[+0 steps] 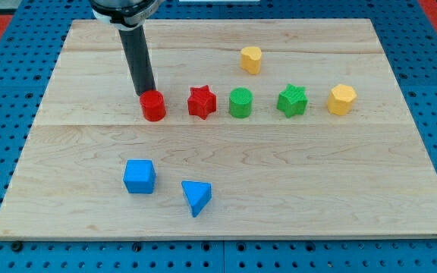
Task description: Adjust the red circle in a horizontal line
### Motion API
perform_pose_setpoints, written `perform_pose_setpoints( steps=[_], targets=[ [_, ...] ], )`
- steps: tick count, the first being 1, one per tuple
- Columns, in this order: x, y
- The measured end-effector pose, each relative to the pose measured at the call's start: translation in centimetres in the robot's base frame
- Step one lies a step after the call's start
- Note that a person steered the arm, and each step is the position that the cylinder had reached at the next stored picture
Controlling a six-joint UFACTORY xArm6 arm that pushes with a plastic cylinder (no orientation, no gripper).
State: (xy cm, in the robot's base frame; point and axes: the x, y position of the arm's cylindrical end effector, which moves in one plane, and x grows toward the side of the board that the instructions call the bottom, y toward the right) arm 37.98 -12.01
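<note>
The red circle (153,106) stands on the wooden board (317,174) left of centre, at the left end of a row. To its right in that row are a red star (201,102), a green circle (240,103), a green star (292,101) and a yellow hexagon (341,99). My tip (146,94) is at the red circle's upper left edge, touching or almost touching it. The dark rod rises from there to the view's top.
A yellow heart (251,59) sits above the row, nearer the view's top. A blue cube (139,177) and a blue triangle (196,197) lie toward the view's bottom left. A blue pegboard surrounds the board.
</note>
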Motion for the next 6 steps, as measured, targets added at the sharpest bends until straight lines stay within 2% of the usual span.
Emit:
perform_pose_setpoints(
  steps=[1, 2, 3, 4, 5, 6],
  targets=[
    [0.0, -5.7],
    [6.0, -6.6],
    [6.8, 0.3],
    [5.3, 0.3],
    [6.8, 1.0],
    [7.8, 10.1]
  ],
)
